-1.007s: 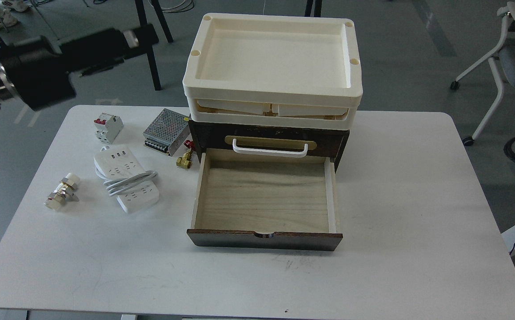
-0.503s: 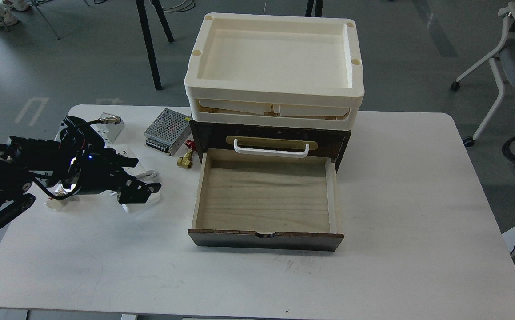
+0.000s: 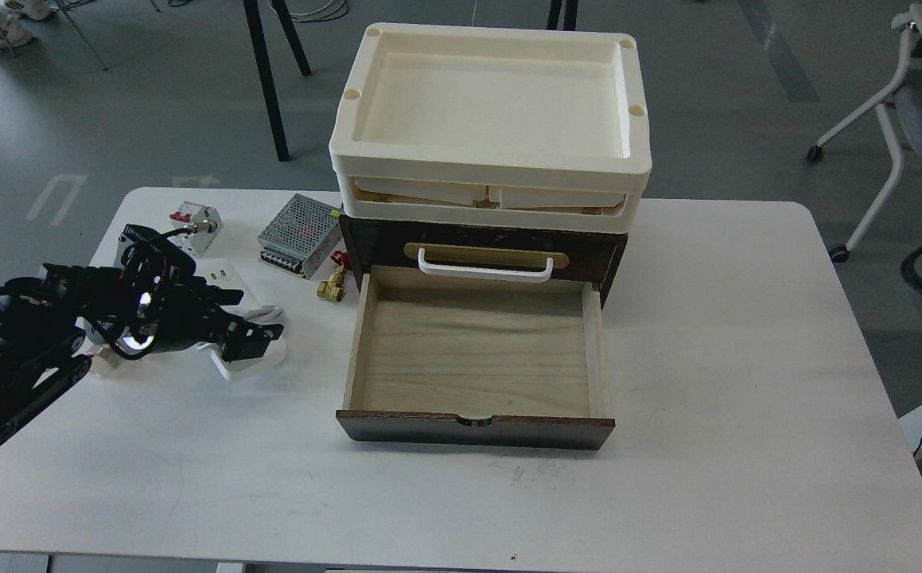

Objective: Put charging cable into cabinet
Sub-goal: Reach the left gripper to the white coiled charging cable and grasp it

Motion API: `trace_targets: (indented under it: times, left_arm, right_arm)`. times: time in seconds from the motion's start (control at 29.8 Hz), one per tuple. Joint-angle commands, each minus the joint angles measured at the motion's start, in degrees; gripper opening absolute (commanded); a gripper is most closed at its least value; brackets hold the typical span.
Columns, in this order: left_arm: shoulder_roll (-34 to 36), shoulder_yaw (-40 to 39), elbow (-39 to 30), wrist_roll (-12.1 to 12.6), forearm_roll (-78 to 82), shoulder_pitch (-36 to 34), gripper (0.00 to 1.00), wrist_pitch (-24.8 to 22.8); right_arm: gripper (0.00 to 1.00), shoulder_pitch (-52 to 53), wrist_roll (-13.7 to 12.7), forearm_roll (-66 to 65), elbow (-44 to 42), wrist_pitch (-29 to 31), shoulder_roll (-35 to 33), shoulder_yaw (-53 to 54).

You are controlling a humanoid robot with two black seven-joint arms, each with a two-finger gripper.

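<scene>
The charging cable, a white power strip (image 3: 224, 276) with its cord (image 3: 270, 312) wound round the middle, lies on the table left of the cabinet. My left gripper (image 3: 235, 318) is down over its middle. One finger is at the strip's far side and one at its near side, apart, with the strip between them. The arm hides most of the strip. The dark brown cabinet (image 3: 480, 237) stands at the table's middle with its lower drawer (image 3: 472, 430) pulled out, pale wood inside and nothing in it. My right gripper is out of view.
Two cream trays (image 3: 492, 171) are stacked on the cabinet. A metal mesh power supply (image 3: 299, 231), a circuit breaker (image 3: 192, 216) and a brass valve (image 3: 331, 285) lie behind and beside the strip. A brass fitting (image 3: 100, 360) shows under my arm.
My left arm came down from the upper left onto the power strip. Over the last half second it shifted slightly and its fingers drew a little closer together around the strip.
</scene>
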Motion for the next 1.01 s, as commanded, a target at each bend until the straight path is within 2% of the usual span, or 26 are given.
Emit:
trace_targets:
  times: [0.0, 0.07, 0.2, 0.23, 0.27, 0.3, 0.4, 0.47, 0.67, 0.77, 0.97]
  left_arm:
    - [-1.2, 1.8, 2.7, 0.0, 0.0, 0.0, 0.74, 2.3]
    - [-1.5, 2.6, 4.1, 0.0, 0.0, -0.1, 0.65, 3.5]
    - [-1.7, 2.9, 4.5, 0.0, 0.0, 0.0, 0.61, 3.5]
    - [-1.7, 2.9, 4.3, 0.0, 0.0, -0.1, 0.51, 3.5]
    - [-1.7, 2.9, 4.2, 0.0, 0.0, 0.0, 0.26, 3.6]
    - [-1.7, 2.9, 4.2, 0.0, 0.0, -0.2, 0.13, 3.6]
    - [-2.0, 2.8, 4.1, 0.0, 0.0, -0.3, 0.08, 3.6]
    - [-2.3, 2.8, 3.9, 0.0, 0.0, -0.3, 0.0, 3.7]
    - [-1.6, 2.6, 2.8, 0.0, 0.0, -0.4, 0.0, 3.6]
    - [1.2, 2.6, 0.6, 0.0, 0.0, -1.3, 0.0, 3.3]
    - [14.2, 1.8, -13.8, 0.0, 0.0, -3.3, 0.0, -1.0]
  right_arm:
    - [1.0, -0.3, 0.0, 0.0, 0.0, 0.0, -0.1, 0.0]
    - [1.0, -0.8, 0.0, 0.0, 0.0, 0.0, -0.2, 0.1]
    - [1.0, -1.2, 0.0, 0.0, 0.0, 0.0, -0.2, 0.6]
    - [1.0, -1.2, 0.0, 0.0, -0.1, 0.0, -0.2, 0.8]
    - [1.0, -1.5, 0.0, 0.0, -0.1, 0.0, -0.2, 0.8]
    - [1.0, -1.7, 0.0, 0.0, -0.1, 0.0, -0.3, 0.8]
    - [1.0, -2.0, 0.0, 0.0, -0.1, 0.0, -0.2, 0.8]
    - [1.0, -2.1, 0.0, 0.1, -0.1, 0.0, -0.3, 0.8]
    - [1.0, -2.3, 0.0, 0.2, -0.2, 0.0, -0.3, 1.0]
    - [1.0, -2.5, 0.0, 0.2, -0.4, 0.0, -0.3, 1.5]
    - [1.0, -2.8, 0.0, 0.2, -0.6, 0.0, -0.3, 1.7]
